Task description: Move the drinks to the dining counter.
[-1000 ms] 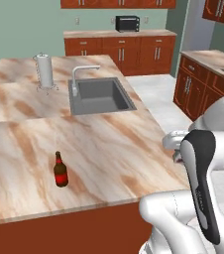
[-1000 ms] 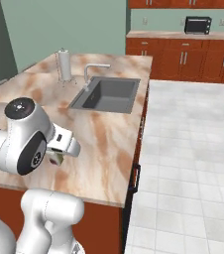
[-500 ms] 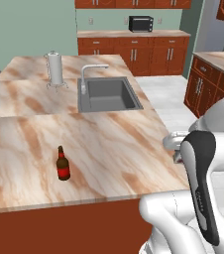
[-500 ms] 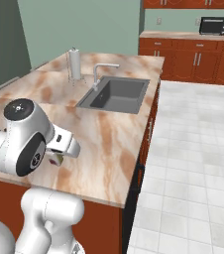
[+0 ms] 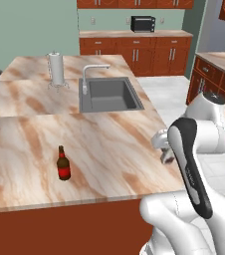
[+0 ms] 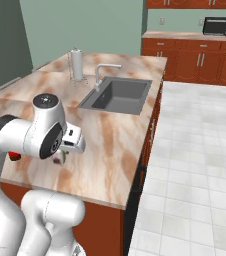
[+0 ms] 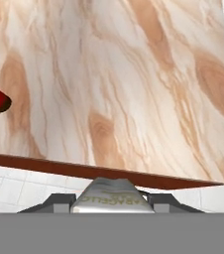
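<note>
While the fingers (image 7: 113, 204) grip the carton (image 7: 113, 198) at the bench (image 5: 109, 144) near edge, bottle (image 5: 62, 164) stands upright on the bench well left; bare marbled top lies straight ahead for setting the carton down.

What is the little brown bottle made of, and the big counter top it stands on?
The bottle looks like dark brown glass: it is smooth and dark, with a red label that could be paper. The counter top looks like polished marble or a stone lookalike, beige with brown veins running across it. Both are rendered, so this is only how they look.
</note>
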